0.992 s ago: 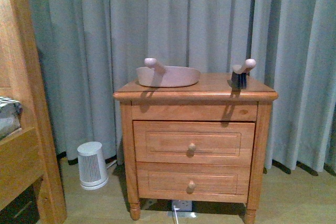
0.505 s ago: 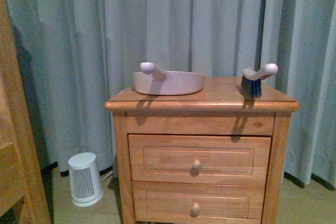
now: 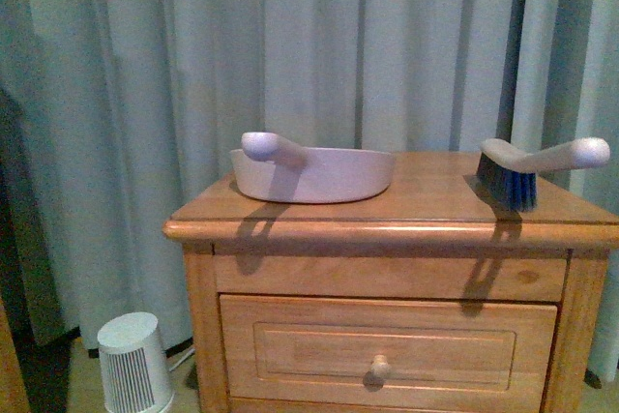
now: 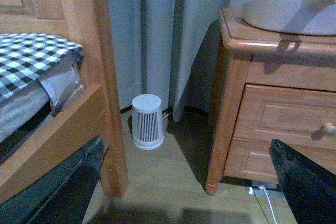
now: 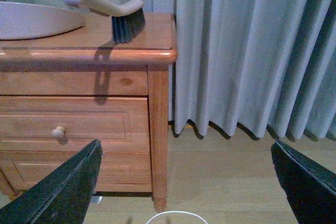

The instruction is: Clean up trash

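Observation:
The white wad of trash is not in view in any frame. A beige-pink dustpan [image 3: 314, 173] sits on the left part of a wooden nightstand [image 3: 387, 239], its handle toward me. A hand brush [image 3: 537, 168] with dark bristles stands on the right part. The dustpan also shows in the left wrist view [image 4: 289, 17] and the brush in the right wrist view [image 5: 107, 11]. My left gripper [image 4: 189, 190] is open and empty above the floor left of the nightstand. My right gripper [image 5: 186, 182] is open and empty above the floor right of it. Neither gripper shows in the front view.
A small white ribbed heater [image 4: 147, 121] stands on the floor between the nightstand and a wooden bed frame [image 4: 94, 77] with checked bedding. Grey curtains [image 3: 309, 45] hang behind. A white round rim [image 5: 170, 217] lies below the right gripper. A power strip and cable [image 4: 262, 192] lie under the nightstand.
The front view has come closer to the nightstand, which now fills more of the picture; its lower drawer and the bed frame have almost dropped out of view. Dustpan and brush have not moved.

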You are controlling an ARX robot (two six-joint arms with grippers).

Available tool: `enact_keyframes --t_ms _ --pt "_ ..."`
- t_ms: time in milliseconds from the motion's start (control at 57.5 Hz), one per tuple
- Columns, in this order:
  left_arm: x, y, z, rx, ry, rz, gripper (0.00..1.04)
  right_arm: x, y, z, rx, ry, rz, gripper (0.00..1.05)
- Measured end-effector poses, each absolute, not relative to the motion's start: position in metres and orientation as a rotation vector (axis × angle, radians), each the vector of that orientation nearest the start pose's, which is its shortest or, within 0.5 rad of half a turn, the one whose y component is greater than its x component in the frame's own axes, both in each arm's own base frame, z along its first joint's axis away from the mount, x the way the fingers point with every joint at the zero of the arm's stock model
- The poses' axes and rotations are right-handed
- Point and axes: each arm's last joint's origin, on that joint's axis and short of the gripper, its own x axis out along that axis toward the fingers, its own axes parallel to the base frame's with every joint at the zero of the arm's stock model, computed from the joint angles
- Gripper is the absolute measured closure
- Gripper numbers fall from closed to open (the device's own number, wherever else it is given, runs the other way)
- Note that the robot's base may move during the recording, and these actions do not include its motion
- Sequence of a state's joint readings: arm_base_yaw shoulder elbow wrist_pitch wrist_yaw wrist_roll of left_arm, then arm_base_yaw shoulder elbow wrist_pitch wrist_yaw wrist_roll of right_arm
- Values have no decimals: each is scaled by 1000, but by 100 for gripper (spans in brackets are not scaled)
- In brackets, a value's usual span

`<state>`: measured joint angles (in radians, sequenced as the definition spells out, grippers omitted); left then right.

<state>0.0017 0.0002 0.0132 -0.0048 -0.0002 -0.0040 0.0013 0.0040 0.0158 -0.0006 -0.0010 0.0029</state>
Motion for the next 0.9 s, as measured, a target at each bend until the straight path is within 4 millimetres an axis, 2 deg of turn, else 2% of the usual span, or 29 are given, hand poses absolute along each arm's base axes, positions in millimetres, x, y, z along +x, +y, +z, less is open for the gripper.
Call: enact_keyframes --t_ms 470,539,626,713,835,905 --pt "97 0 168 -4 -8 2 8 97 0 169 3 -11 2 7" --pt "102 0 170 -107 97 -87 8 97 0 169 2 -11 2 7" --pt "126 0 206 -119 128 -112 8 97 0 169 3 -11 2 7" --pt "176 -12 262 20 167 -126 8 97 0 169 3 -11 2 7" --pt "235 -38 301 143 248 -172 8 97 0 169 2 -11 2 7" --pt "276 -64 319 200 331 -205 8 97 0 169 2 -11 2 7"
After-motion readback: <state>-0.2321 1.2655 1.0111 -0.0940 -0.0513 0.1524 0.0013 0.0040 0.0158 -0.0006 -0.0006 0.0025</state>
